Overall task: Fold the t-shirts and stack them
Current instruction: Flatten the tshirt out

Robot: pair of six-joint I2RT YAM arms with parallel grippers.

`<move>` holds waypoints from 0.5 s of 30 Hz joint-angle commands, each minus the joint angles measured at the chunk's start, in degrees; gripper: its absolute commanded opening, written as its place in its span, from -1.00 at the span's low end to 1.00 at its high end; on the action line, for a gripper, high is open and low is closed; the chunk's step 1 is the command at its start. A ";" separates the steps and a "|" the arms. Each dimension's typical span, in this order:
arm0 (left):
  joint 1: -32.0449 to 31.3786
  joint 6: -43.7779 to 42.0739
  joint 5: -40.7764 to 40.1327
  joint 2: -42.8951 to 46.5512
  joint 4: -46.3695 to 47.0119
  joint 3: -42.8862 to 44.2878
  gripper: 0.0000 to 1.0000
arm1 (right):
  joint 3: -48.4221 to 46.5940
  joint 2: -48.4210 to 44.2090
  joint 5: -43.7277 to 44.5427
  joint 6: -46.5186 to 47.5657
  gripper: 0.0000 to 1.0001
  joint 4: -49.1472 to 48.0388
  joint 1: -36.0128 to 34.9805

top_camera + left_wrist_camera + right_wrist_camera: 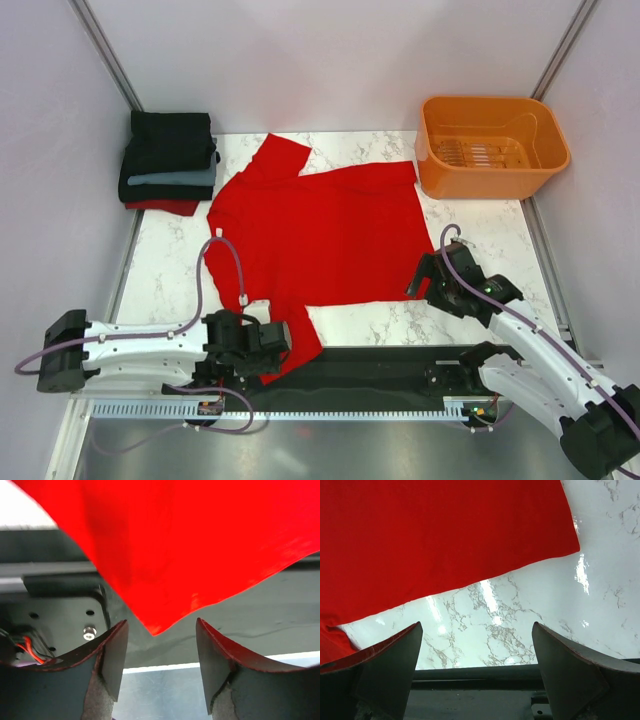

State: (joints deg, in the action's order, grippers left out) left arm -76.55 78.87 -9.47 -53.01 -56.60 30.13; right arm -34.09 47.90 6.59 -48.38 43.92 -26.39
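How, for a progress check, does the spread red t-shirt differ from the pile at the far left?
The red t-shirt lies unfolded, sleeves out; the pile holds folded rectangles. The red t-shirt overhangs the near edge; the pile sits in the far left corner. Both rest on the table.

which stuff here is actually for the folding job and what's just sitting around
For the job:
- red t-shirt, spread flat on the table
- folded stack of black, slate-blue and red tees, far left corner

Just lying about:
- orange basket, far right corner
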 commanded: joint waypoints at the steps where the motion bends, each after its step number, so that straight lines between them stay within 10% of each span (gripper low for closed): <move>1: -5.79 13.04 -2.48 -0.69 1.22 -1.91 0.25 | 0.77 -0.09 1.41 -1.10 0.96 -1.11 -0.06; 15: -6.68 12.89 -4.94 -3.14 4.83 -4.03 -0.35 | 3.41 1.58 3.25 -0.84 0.96 -4.28 -0.06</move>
State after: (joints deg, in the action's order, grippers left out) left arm -82.76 88.05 -10.50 -54.59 -56.16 26.09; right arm -30.74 49.60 7.03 -48.49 41.36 -26.39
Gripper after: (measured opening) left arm 0.356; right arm 0.982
